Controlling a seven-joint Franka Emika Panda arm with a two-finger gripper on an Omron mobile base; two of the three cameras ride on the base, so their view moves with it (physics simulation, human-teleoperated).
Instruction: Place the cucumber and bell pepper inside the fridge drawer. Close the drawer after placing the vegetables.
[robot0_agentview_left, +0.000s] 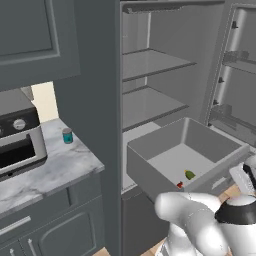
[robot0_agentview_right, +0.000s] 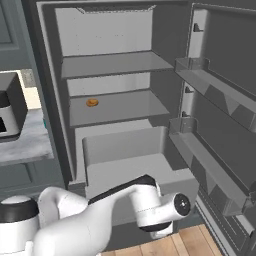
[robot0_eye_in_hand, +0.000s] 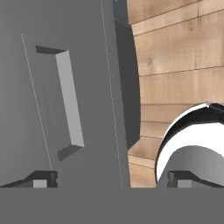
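- The pincer stands wide open and holds nothing. In the hand view its two dark tips rise far apart, one over the grey face of the fridge drawer, the other over the robot's own white and grey base.
- That grey face carries a recessed handle slot — close before the hand, with no tip inside it.
- In the right base view the white arm bends low across the drawer's flat front, its wrist below the front edge.
- The fridge drawer is pulled out of the fridge and open at the top.
- Inside, in the left base view, the cucumber lies on the drawer floor near the front wall, and the bell pepper lies just beside it, nearer the front. Whether the two touch is too small to tell.
- Above the drawer sit flat grey shelves; a small orange item rests on the lower one.
- The fridge door stands open to the right, its door racks bare.
- Off to the left, the marble table carries a small teal jar and a microwave.
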